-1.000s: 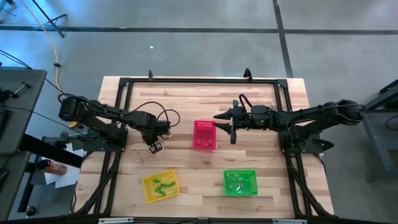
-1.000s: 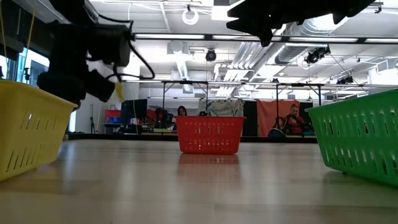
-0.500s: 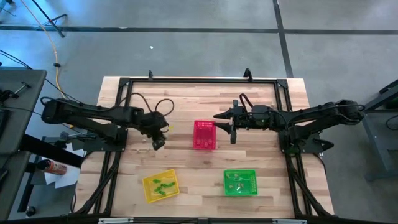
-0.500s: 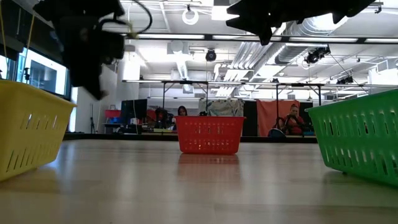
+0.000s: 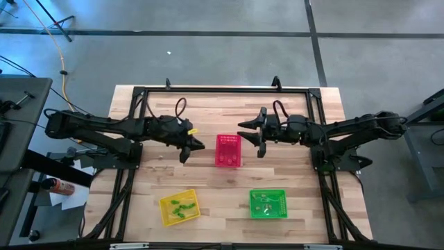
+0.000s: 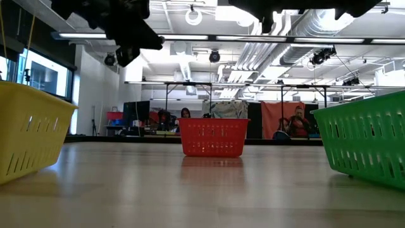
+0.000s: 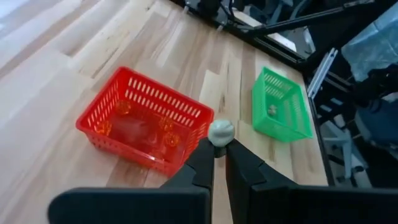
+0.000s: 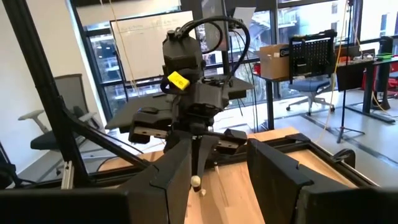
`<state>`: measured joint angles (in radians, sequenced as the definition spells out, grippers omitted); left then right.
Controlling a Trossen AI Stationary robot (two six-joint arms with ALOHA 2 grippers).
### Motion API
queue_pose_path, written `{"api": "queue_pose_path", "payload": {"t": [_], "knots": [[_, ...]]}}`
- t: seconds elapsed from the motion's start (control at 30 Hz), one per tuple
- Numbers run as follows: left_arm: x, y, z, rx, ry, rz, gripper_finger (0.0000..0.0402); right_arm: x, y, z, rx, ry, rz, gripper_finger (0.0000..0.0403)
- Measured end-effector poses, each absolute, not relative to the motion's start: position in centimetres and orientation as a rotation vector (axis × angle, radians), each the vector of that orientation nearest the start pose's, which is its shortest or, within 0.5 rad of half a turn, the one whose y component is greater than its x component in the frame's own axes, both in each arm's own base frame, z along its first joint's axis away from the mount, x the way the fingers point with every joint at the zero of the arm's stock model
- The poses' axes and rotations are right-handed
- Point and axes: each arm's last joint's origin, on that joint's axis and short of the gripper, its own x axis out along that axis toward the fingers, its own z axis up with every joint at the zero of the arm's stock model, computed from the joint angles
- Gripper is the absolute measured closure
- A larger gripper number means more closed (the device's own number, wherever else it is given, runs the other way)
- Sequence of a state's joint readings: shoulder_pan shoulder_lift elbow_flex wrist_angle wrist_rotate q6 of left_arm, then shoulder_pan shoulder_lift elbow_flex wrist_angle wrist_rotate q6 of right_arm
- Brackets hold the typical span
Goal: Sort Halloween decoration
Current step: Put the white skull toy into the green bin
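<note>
My left gripper [image 7: 219, 149] is shut on a pale whitish round trinket [image 7: 221, 132], just left of the red basket [image 5: 228, 151] and above the table. In the right wrist view the same trinket [image 8: 196, 182] shows at the tip of the left arm. Orange-red trinkets [image 7: 169, 139] lie on the red basket's floor. Green trinkets [image 5: 180, 206] lie in the yellow basket [image 5: 179, 207]. Small trinkets [image 7: 272, 109] lie in the green basket [image 5: 268, 203]. My right gripper [image 5: 253, 135] hangs open and empty to the right of the red basket. My left gripper pinches the pale round trinket [image 7: 221, 133] between its two fingers, at their very ends. The fingers [image 7: 202, 158] slant downward, pointing toward the table's right, at the red basket. The trinket is lifted clear of the table.
A black frame [image 5: 222, 90] runs round the wooden table top. The yellow and green baskets stand near the front edge, with bare wood [image 5: 222, 184] between them and the red basket. People sit in the room far behind the table.
My left gripper has risen from the table and swung up from pointing down to a shallow slant, moving right toward the red basket, shut all the while. My right gripper has tipped up a little, still open.
</note>
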<state>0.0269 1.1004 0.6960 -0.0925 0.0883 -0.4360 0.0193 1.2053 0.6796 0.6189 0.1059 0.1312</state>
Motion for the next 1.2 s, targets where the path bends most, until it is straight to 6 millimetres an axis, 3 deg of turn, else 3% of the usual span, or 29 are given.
{"api": "queue_pose_path", "payload": {"t": [0.27, 0.47, 0.7, 1.2], "knots": [[23.9, 0.4, 26.1, -0.362, 0.395, 0.017, 0.0397, 26.4, 0.2, 28.8, 0.137, -0.098, -0.080, 0.0253], [24.4, 0.6, 28.1, -0.176, 0.171, 0.022, 0.0397, 26.4, 0.2, 28.8, 0.137, -0.098, -0.080, 0.0253], [24.6, 0.8, 29.1, 0.017, 0.068, 0.076, 0.0397, 26.4, 0.2, 28.8, 0.138, -0.098, -0.080, 0.0253], [24.6, 0.9, 29.3, 0.032, 0.049, 0.092, 0.0397, 26.4, 0.2, 28.8, 0.137, -0.098, -0.080, 0.0253]]}}
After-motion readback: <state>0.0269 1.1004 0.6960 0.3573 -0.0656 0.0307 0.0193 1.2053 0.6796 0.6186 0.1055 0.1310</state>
